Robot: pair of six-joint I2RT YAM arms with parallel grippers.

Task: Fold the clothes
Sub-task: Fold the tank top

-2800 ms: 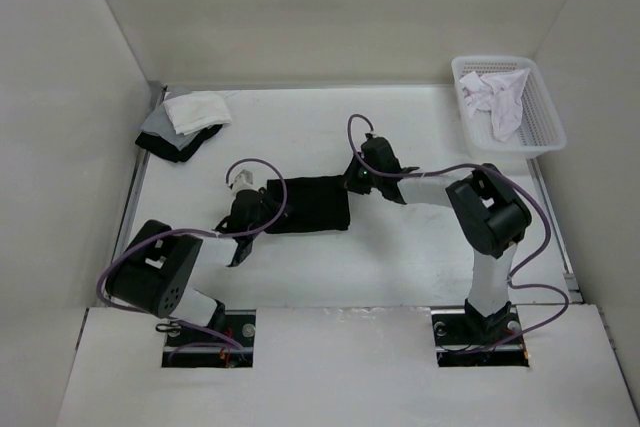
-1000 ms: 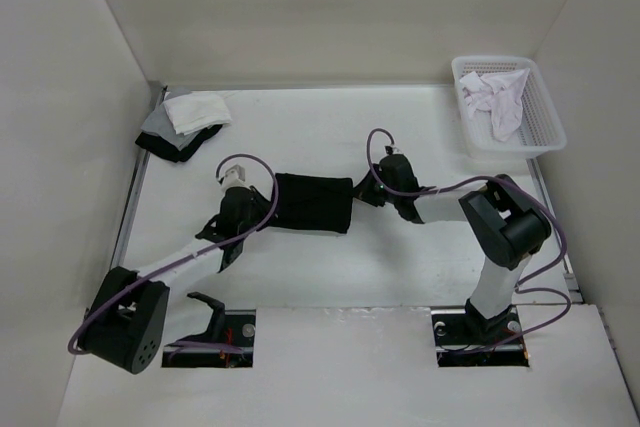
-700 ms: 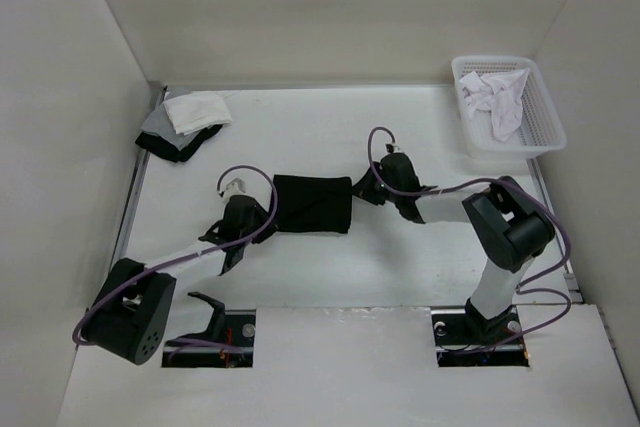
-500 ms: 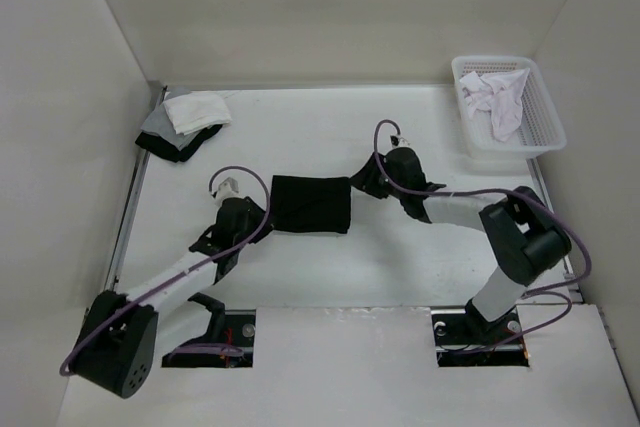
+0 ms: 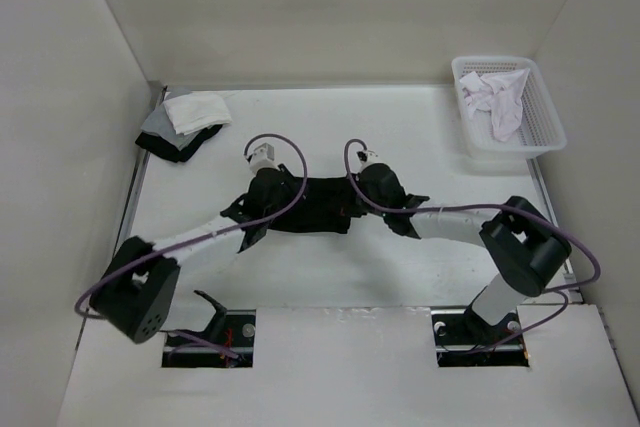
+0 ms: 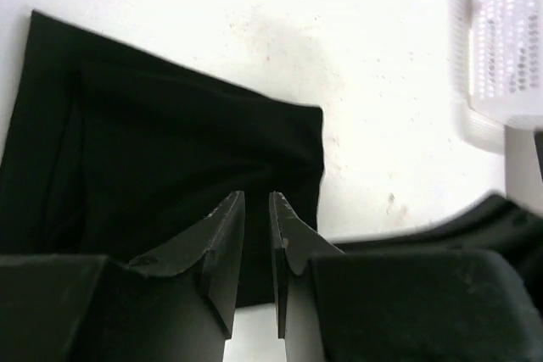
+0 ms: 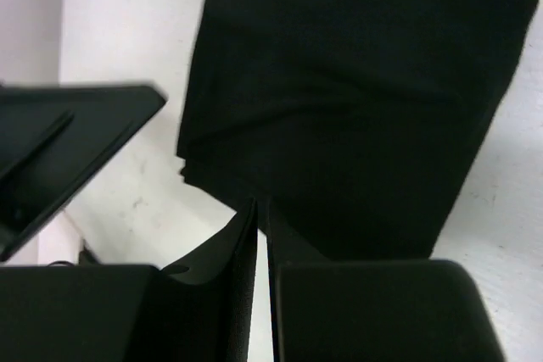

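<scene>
Shirt (image 5: 318,205) judged light, limp, layers likely to slip: pinch all layers at edge corners; left pincer narrowly apart, empty; right pincer shut.

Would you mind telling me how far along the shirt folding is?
Done: the black shirt already lies as a compact folded rectangle. In hand: the left gripper, slightly open, and the right gripper, its hold unclear, are over opposite ends. Left: perhaps one more fold or tidying.

A white table (image 5: 300,137) is boxed in by plain white panels: a back wall (image 5: 330,7) behind it, side walls left (image 5: 60,147) and right (image 5: 600,147). Soft, even light.
</scene>
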